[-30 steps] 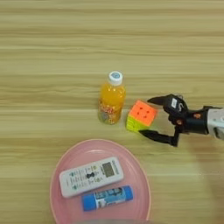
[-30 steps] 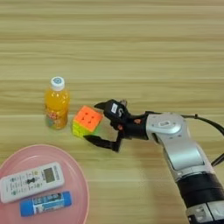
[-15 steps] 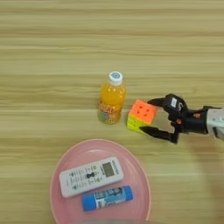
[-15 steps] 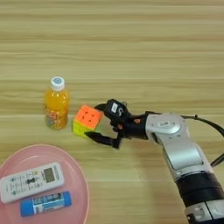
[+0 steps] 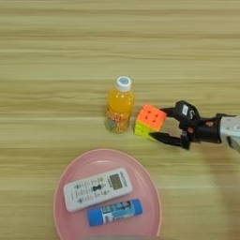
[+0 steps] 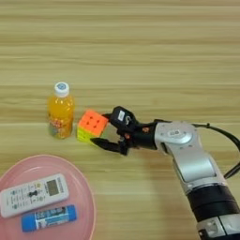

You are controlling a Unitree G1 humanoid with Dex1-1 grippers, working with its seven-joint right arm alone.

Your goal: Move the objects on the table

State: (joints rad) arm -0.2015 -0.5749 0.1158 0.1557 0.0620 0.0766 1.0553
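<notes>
Sitting on the light wooden counter [image 5: 56, 70] just beside the small orange juice bottle with white cap [image 5: 119, 105], the orange-yellow-green puzzle cube [image 5: 150, 122] is being straddled by the black two-fingered right gripper [image 6: 108, 131], jaws apart; a skewed closure risks shoving it into the bottle, toppling it.

The whole view is filled by a light wooden table [image 5: 56, 56] with horizontal plank-like grain. Near its middle an orange juice bottle [image 5: 120, 110] with a white cap is stood upright on the wood. Just to its right a puzzle cube [image 5: 150, 121] is set on the surface, close to the bottle. At the lower left a large pink round plate [image 5: 75, 168] is laid flat on the table, cut off by the bottom edge.
</notes>
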